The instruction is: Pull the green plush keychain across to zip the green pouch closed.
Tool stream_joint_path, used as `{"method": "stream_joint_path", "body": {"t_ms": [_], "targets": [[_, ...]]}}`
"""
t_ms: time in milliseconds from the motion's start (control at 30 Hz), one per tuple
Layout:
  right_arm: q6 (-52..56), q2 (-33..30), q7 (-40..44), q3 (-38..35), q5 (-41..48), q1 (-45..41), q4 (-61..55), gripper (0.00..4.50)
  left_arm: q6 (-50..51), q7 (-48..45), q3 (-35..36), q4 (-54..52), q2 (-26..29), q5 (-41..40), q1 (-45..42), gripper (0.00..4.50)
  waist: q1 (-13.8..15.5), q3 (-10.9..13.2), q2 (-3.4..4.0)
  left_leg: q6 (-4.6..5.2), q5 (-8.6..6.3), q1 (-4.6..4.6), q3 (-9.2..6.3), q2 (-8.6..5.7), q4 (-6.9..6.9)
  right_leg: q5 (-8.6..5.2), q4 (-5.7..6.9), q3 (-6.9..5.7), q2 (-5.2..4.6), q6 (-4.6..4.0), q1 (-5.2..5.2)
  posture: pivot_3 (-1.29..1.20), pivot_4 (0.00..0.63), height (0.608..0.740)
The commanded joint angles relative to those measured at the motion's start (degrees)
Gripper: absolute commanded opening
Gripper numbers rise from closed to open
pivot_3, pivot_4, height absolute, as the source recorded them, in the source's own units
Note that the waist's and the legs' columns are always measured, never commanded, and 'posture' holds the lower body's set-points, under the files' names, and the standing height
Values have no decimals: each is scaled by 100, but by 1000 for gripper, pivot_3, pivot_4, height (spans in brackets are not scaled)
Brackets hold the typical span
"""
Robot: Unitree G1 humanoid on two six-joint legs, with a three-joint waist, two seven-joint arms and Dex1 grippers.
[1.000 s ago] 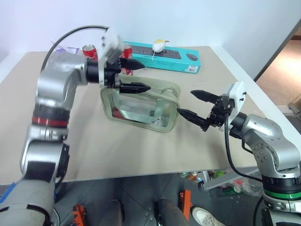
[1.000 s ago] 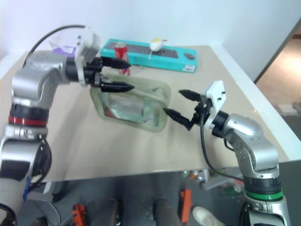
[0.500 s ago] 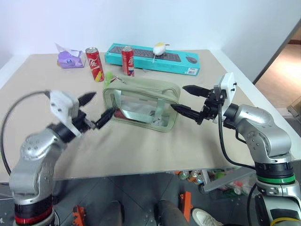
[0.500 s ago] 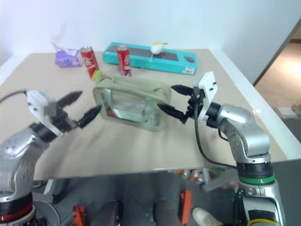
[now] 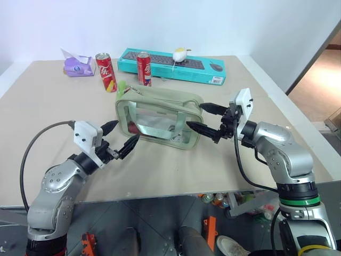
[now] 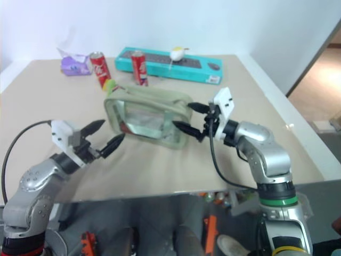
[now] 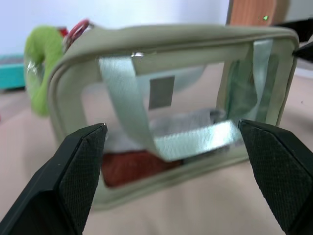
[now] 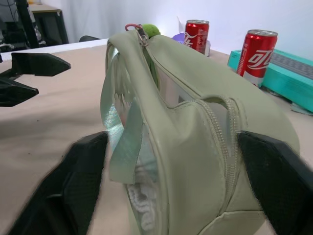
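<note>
Two grippers are flanking the green pouch (image 5: 160, 117) on the table (image 5: 224, 160). Right gripper (image 5: 205, 119) is straddling its near end, jaws spread, not gripping. Left gripper (image 5: 121, 135) is hovering just beside the opposite end, jaws wide. Green plush keychain (image 5: 122, 87) is sitting at the far corner beyond the left gripper.
</note>
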Motion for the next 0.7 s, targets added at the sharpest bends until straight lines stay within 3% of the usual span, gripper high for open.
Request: {"method": "stream_joint_path", "body": {"t_ms": [33, 167, 200, 300, 467, 700], "targets": [[-28, 19, -40, -31, -45, -19, -123, 2690, -101, 10, -65, 1, 29, -125, -120, 4491, -2, 0, 0, 0, -1, 0, 0, 0, -1, -2, 0, 0, 0, 0, 0, 0, 150, 740], [-30, 57, -74, -54, -62, 49, -189, 1340, -49, -35, -174, 82, 115, -111, -129, 4491, -2, 0, 0, -1, -1, -4, -1, 0, -1, -4, 0, -2, -1, 0, -2, 0, 150, 740], [-27, 57, -75, -56, -70, 74, -215, 804, -41, -70, -209, 86, 167, -95, -118, 4491, -2, 0, 0, -1, -1, -4, -1, 0, -1, -5, 0, -1, -1, -1, -2, 0, 150, 740], [-26, 51, -72, -63, -85, 122, -259, 6, -47, -71, -236, 111, 199, -130, -116, 4491, -2, 0, 0, -1, -1, -4, -2, 0, -1, -10, 0, -2, -1, -9, -3, 0, 150, 740], [-133, -76, 89, -48, -128, 190, -349, 6, -15, -291, -121, 235, 218, -497, -220, 4491, -1, 0, 0, -1, -1, -4, -2, 0, -1, -15, -2, -2, -1, -17, -3, 0, 150, 740], [-566, -657, 1135, -110, -60, 25, -44, 6, 538, -1233, -354, -84, 863, -1377, -308, 4491, -2, 1, 0, -3, -2, -10, -2, -1, -6, -20, -12, -4, -3, -19, -6, 0, 150, 740]]}}
